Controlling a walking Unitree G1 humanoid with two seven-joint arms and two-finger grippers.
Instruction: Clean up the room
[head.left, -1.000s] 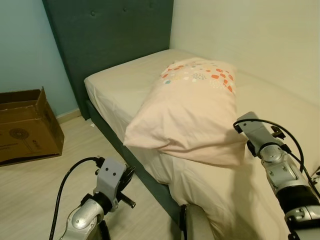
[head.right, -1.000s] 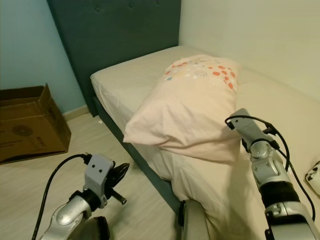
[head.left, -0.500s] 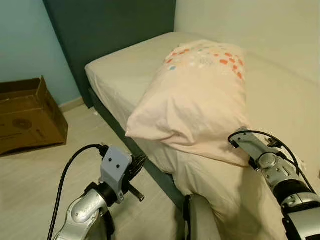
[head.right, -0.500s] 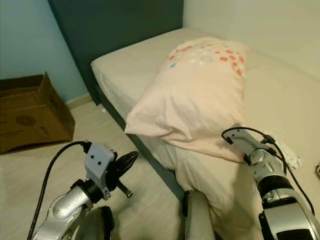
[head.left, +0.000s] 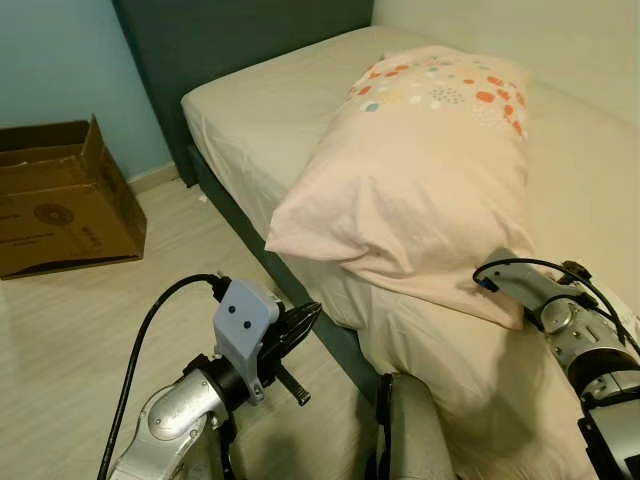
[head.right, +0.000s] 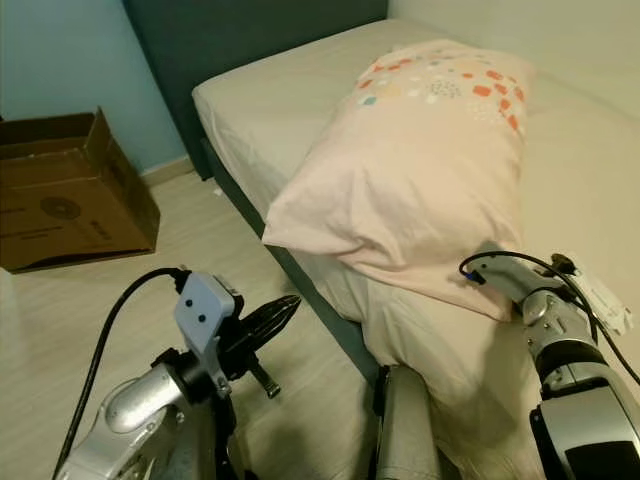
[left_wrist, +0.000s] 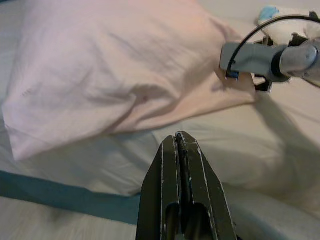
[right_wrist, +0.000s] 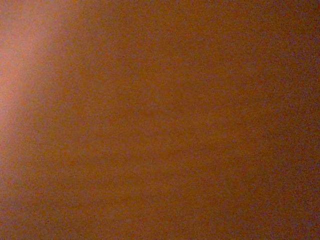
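A large pale pink pillow (head.left: 420, 190) with coloured dots at its far end lies on the cream-sheeted bed (head.left: 260, 110), its near left corner hanging over the bed's edge. My right arm's wrist (head.left: 515, 285) presses in at the pillow's near right corner, and the pillow hides the front of that gripper. The right wrist view is a dim orange blur of close fabric. My left gripper (head.left: 305, 318) is shut and empty, held over the floor beside the bed's edge. In the left wrist view it (left_wrist: 179, 140) points at the sheet under the pillow (left_wrist: 115, 65).
An open cardboard box (head.left: 60, 200) stands on the wooden floor (head.left: 90, 320) at the left by the blue wall. A dark teal headboard (head.left: 230, 40) rises behind the bed. A small white patterned thing (head.right: 605, 300) lies on the sheet by my right arm.
The camera has tipped down and moved closer to the bed. My right wrist has sunk to the pillow's near corner. The left gripper has risen toward the bed's edge.
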